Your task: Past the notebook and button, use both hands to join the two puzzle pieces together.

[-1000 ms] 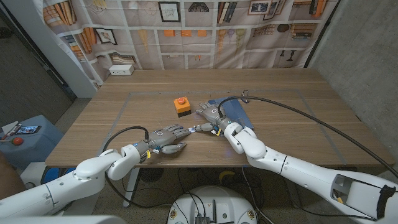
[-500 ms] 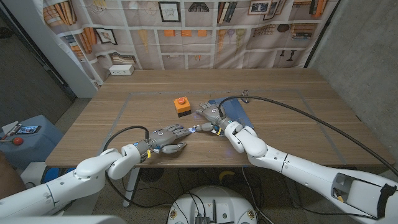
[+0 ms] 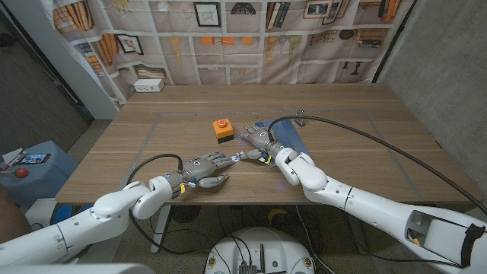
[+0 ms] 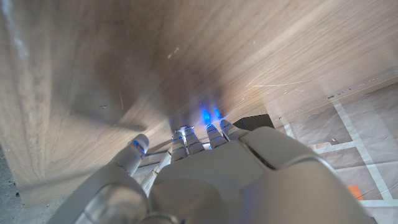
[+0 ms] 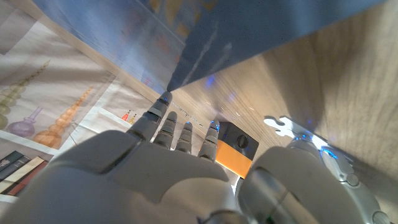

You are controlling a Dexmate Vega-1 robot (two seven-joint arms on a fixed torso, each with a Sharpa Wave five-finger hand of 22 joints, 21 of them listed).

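Wooden table (image 3: 342,144), both robot hands' fingertips meeting mid-table

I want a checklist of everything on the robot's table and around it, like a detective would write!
Surface: wooden table, taped rectangle outline on it.
Job's things: one white puzzle piece by the right hand; blue notebook and orange button box beside it.
Clutter: a binder clip by the notebook's far corner.
Hands: left hand low over the table, fingers reaching forward; right hand at the notebook's edge; whether either holds anything is unclear.
Cables: black cable crossing the table's right side; another looping to the left arm.
Surroundings: printed bookshelf backdrop, white box at the far edge.
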